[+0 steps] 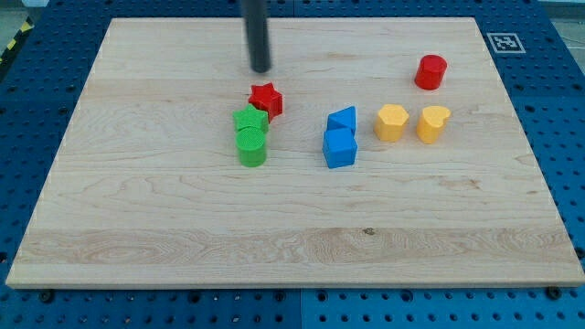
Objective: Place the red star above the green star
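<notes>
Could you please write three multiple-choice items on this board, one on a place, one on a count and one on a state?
1. Where is my tip relative to the red star?
A. toward the view's top of it
B. toward the view's bottom of it
C. far to the view's right of it

2. How many yellow blocks are on the board?
A. one
B. two
C. four

3. How do the red star and the green star stand?
A. far apart
B. stacked
C. close together, the red one up and right

Answers:
1 A: the rod ends just above the red star in the view, apart from it.
2 B: two yellow blocks sit side by side at the view's right.
3 C: the red star sits at the green star's upper right corner; contact cannot be told.
</notes>
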Controlling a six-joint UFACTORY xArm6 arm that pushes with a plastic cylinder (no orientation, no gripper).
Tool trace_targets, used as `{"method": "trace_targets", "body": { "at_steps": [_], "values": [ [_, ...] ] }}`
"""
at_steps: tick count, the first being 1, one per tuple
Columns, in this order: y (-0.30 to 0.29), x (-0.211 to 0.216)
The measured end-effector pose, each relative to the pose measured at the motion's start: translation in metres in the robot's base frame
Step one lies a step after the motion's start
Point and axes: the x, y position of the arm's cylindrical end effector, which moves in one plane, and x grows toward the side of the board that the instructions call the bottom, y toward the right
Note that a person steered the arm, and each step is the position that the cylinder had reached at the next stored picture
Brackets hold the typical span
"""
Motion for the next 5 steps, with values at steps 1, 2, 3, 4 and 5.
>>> {"method": "trace_targets", "body": {
  "at_steps": [1,2,3,4,5],
  "values": [
    [0.027,0.027],
    [0.027,0.052],
    [0.017,0.053],
    [0.002,0.053],
    [-0.007,0.054]
  ]
}}
